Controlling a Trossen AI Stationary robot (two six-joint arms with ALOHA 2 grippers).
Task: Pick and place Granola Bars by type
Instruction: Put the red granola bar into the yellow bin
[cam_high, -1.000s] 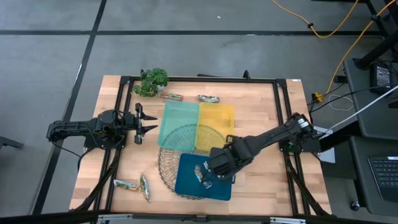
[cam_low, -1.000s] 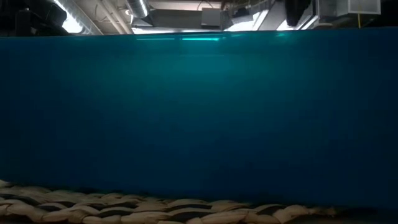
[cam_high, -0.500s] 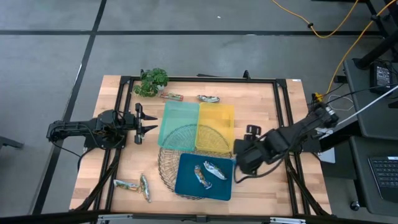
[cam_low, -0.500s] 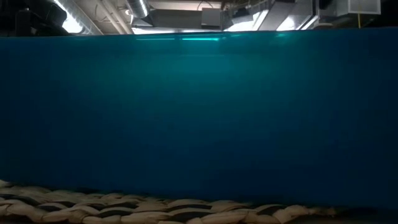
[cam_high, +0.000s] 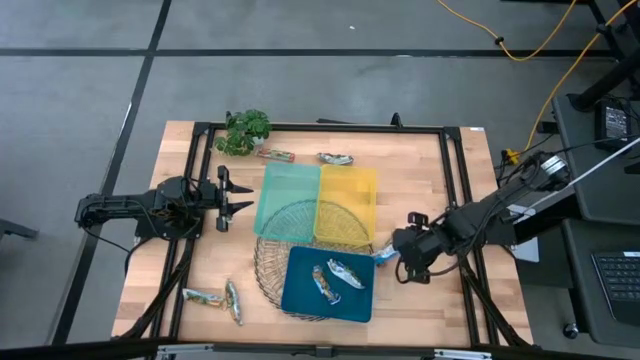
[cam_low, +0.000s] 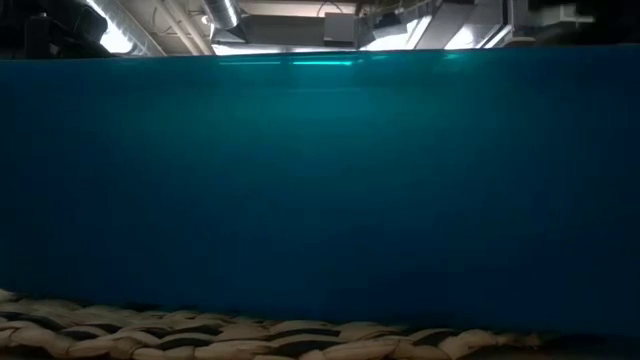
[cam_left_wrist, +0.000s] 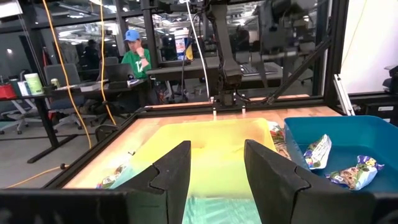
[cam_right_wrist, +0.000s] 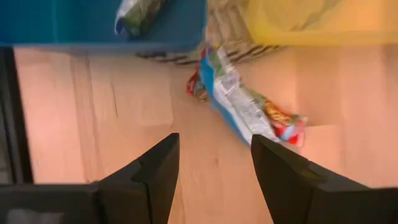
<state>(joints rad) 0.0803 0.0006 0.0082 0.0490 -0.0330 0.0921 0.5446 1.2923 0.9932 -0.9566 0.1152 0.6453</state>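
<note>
While the left gripper (cam_high: 240, 195) waits with its fingers parted and empty, off the far side of the green tray (cam_high: 288, 188) from the yellow tray (cam_high: 348, 192), the right gripper (cam_high: 400, 262) hangs low just beside the blue tray (cam_high: 327, 286), on its side away from the left arm. Its two dark fingers (cam_right_wrist: 158, 171) stand apart with nothing between them. On the bare wood ahead of them lie two granola bars, a blue and silver one crossed over a red one (cam_right_wrist: 245, 102), close to the blue tray's corner and touching the edge of the wire basket (cam_high: 268, 262).

Inside the blue tray lie two granola bars (cam_high: 333, 276) side by side, wrappers crinkled. Two more bars (cam_high: 215, 298) rest on the table well apart from the blue tray, toward the left arm's side. Beyond the green tray, near the leafy plant (cam_high: 245, 130), lies a red-brown bar (cam_high: 276, 155), and another bar (cam_high: 335, 158) lies beyond the yellow tray. The blue tray sits partly on the wire basket. From table height, the blue tray's wall (cam_low: 320, 190) fills nearly the whole view.
</note>
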